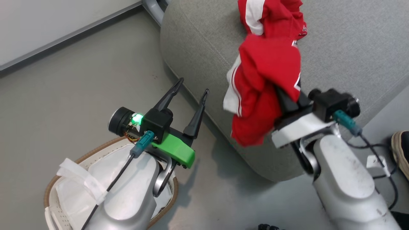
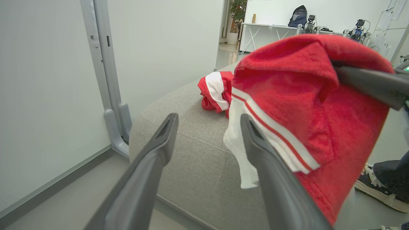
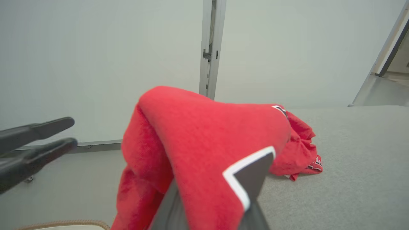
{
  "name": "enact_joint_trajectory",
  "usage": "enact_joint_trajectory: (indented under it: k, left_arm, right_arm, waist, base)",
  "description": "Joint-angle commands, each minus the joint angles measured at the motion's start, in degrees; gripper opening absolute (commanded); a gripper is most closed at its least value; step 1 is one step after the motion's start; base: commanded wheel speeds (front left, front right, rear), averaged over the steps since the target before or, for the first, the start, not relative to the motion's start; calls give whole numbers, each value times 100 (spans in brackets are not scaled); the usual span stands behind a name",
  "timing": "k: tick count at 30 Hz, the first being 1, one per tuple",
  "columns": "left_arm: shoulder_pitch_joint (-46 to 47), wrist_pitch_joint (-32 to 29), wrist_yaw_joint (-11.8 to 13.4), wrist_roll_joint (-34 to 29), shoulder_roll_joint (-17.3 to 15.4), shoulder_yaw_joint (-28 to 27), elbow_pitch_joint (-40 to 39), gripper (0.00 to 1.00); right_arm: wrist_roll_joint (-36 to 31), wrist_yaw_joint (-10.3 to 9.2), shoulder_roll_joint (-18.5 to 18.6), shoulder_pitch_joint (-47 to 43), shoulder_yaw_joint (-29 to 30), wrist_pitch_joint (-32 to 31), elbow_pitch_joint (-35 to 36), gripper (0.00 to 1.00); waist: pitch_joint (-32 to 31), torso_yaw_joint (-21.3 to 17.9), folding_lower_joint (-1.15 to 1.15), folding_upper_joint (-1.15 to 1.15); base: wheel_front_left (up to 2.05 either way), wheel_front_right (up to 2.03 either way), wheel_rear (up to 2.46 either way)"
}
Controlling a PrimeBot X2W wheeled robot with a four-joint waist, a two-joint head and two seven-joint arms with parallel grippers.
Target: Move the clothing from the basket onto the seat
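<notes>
Evidently, a red garment (image 1: 265,80) was held clamped in the right tool (image 1: 282,95) above the rounded edge of the seat (image 1: 351,41), with a second garment (image 1: 271,16) laid farther in. The left tool (image 1: 194,85) was spread wide, empty, by the edge of the seat. If released there, the overhanging cloth could be dragged down to the floor (image 1: 80,80).

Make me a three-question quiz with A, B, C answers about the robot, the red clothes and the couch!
1. Where does the loose red garment lie? A on the floor B on the couch C on a table
2. How many red garments show? A one B two C five
3. How is the left gripper? A shut on cloth B shut on a handle C open and empty

Answers: 1 B, it rests on the couch top. 2 B, one lies loose, the right gripper grips a second garment. 3 C, its jaws stand apart with nothing between.
</notes>
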State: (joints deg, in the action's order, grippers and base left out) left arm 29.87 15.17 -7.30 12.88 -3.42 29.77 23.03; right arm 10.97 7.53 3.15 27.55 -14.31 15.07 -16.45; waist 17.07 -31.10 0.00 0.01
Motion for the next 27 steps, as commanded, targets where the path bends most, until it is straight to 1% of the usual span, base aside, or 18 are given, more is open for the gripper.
enact_joint_trajectory:
  k: [1, 5, 7, 12, 16, 21, 27]
  left_arm:
    - [-80, -4, -21, -83, -110, -51, 24, 100]
    - [-121, -4, -22, -148, -221, -169, -14, 100]
    - [-109, -4, -22, -184, -262, -216, -49, 100]
    - [66, -4, -24, -303, -265, -225, -158, 100]
    - [185, -4, -25, -357, -247, -179, -212, 100]
    - [319, -4, -25, -373, -253, -130, -256, 100]
    - [479, -3, -26, -383, -226, -94, -274, 100]
  right_arm:
    - [-111, -8, 152, 322, 96, 15, 1, 0]
    - [-307, -8, 541, 1189, 144, 15, -54, 0]
    - [-364, -8, 814, 1642, 196, 15, -128, 0]
    - [-597, -8, 1487, 2679, 550, 15, -461, 0]
    - [-824, -8, 1984, 3316, 903, 15, -797, 0]
    - [-1082, -8, 2325, 3849, 1386, 14, -1291, 0]
    - [-1355, -8, 2398, 3869, 1933, 15, -1914, 0]
  waist:
    - [136, 2, 0, -1]
    - [361, 20, 0, -1]
    - [500, 51, 0, -1]
    - [856, 332, 0, -1]
    - [1116, 579, 0, -1]
    - [1391, 858, 0, -1]
    - [1731, 1197, 0, -1]
  base:
    - [0, 0, 0]
    - [0, 0, 0]
    - [0, 0, 0]
    - [0, 0, 0]
    - [0, 0, 0]
    - [0, 0, 0]
    - [0, 0, 0]
